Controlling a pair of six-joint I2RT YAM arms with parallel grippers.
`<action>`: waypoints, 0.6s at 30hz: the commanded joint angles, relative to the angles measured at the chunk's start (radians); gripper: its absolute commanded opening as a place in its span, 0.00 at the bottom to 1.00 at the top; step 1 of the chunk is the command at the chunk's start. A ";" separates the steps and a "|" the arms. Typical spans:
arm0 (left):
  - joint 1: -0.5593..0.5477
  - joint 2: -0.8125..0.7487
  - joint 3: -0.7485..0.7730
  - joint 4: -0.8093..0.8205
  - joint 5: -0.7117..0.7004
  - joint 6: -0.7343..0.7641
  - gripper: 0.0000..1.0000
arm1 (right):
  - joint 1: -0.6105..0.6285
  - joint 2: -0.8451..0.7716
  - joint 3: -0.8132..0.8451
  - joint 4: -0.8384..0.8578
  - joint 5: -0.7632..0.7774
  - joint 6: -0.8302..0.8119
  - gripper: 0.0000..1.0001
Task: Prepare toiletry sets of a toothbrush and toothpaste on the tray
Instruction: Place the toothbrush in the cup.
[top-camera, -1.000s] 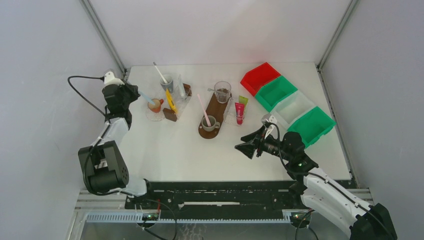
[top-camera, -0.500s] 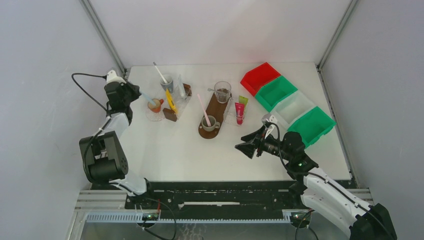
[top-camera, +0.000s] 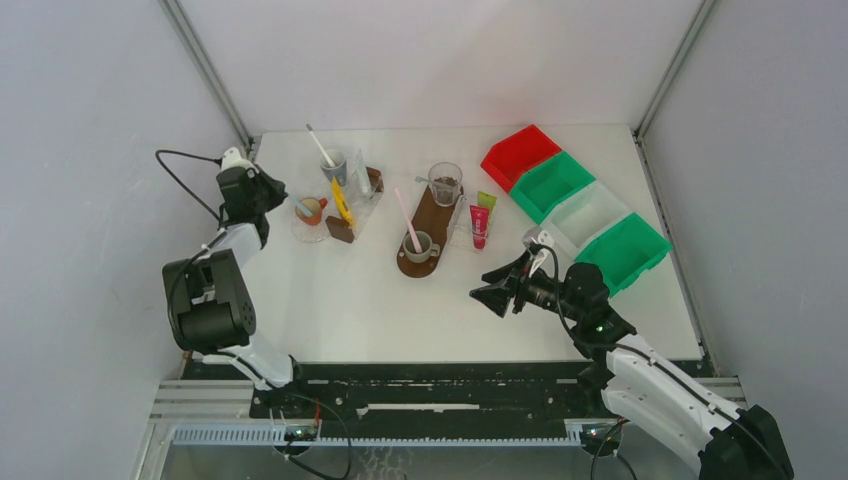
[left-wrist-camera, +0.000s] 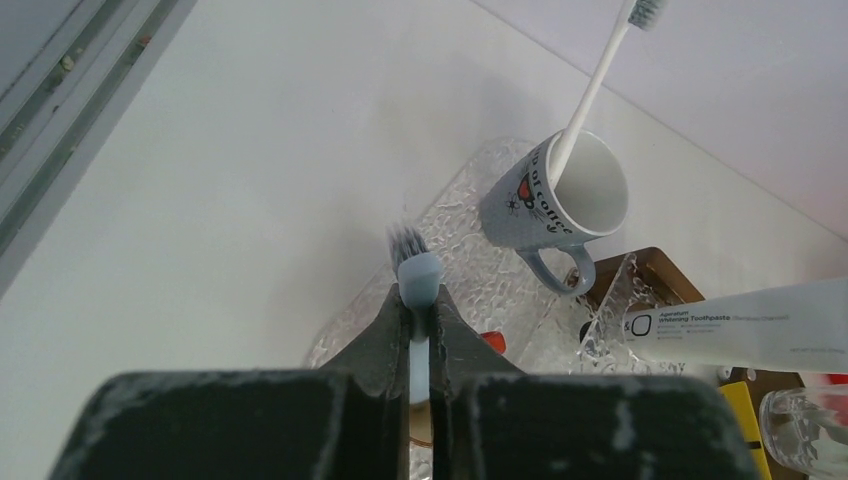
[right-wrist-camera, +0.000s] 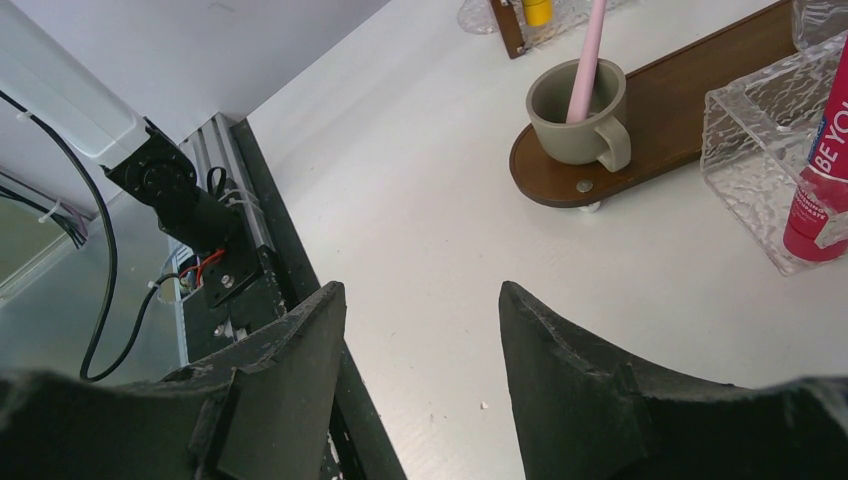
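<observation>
Pale blue toothbrush (left-wrist-camera: 420, 280), pink-red toothpaste (top-camera: 479, 226), dark brown tray (top-camera: 435, 214).

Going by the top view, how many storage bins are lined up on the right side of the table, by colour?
Red: 1, the red bin
Green: 2, the far green bin and the near green bin
White or clear: 1, the pale bin
Total: 4

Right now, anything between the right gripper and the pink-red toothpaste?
Only the wall of the clear tray: the pink-red toothpaste lies inside it. Otherwise nothing before the open right gripper; the grey mug stands aside.
</observation>
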 joint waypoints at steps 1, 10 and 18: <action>-0.013 0.010 0.071 0.016 0.002 -0.012 0.07 | -0.005 -0.002 0.000 0.043 -0.011 0.016 0.65; -0.018 0.014 0.063 -0.003 -0.005 -0.007 0.23 | -0.009 -0.006 -0.001 0.041 -0.014 0.018 0.65; -0.018 -0.005 0.057 -0.020 -0.030 -0.004 0.38 | -0.012 -0.012 -0.003 0.039 -0.014 0.017 0.65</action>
